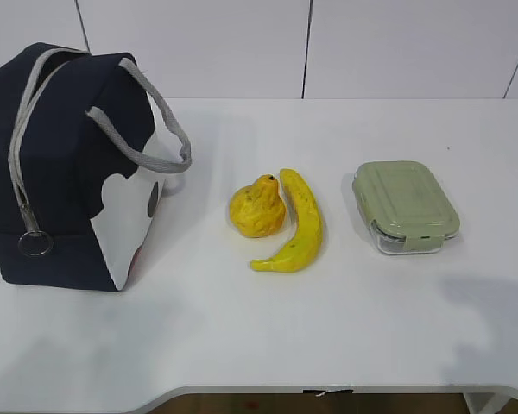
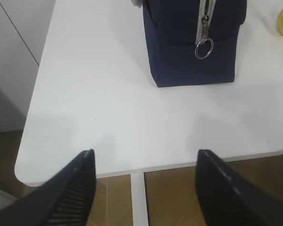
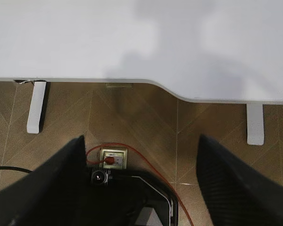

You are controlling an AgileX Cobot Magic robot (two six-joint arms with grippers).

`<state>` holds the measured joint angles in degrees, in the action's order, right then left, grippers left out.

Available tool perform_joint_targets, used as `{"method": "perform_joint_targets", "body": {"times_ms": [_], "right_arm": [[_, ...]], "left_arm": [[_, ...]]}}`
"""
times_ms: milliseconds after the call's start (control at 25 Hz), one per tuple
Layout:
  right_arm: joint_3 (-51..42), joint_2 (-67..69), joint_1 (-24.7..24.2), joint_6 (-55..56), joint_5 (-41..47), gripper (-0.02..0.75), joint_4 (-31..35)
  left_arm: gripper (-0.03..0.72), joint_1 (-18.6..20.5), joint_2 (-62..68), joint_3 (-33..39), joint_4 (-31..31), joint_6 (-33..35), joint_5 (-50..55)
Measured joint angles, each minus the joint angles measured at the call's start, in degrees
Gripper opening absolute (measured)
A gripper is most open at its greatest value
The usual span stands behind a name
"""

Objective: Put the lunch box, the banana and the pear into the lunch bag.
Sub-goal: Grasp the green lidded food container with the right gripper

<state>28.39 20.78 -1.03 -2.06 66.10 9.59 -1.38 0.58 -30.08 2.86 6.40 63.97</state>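
Note:
The navy lunch bag stands at the table's left, zipper open, ring pull hanging at its front. It also shows in the left wrist view. The pear lies at the middle, touching the banana on its right. The lunch box with a green lid sits at the right. Neither gripper shows in the exterior view. My left gripper is open and empty, back over the table's near-left edge. My right gripper is open and empty, over the floor off the table's front edge.
The white table has a curved cut-out in its front edge. A white wall runs behind it. Below, wooden floor, white table legs, a red cable and a floor socket show.

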Motion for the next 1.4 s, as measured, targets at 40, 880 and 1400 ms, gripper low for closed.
{"method": "perform_joint_targets", "body": {"times_ms": [40, 880, 1400], "right_arm": [[0.5, 1.51, 0.0, -0.23, 0.0, 0.577, 0.43], [29.85, 41.84, 0.0, -9.01, -3.44, 0.577, 4.44], [36.4, 52.06, 0.0, -11.31, -3.96, 0.577, 8.46]], "left_arm": [[0.497, 0.0, 0.0, 0.0, 0.0, 0.0, 0.0], [0.497, 0.0, 0.0, 0.0, 0.0, 0.0, 0.0], [0.433, 0.0, 0.0, 0.0, 0.0, 0.0, 0.0]]}}
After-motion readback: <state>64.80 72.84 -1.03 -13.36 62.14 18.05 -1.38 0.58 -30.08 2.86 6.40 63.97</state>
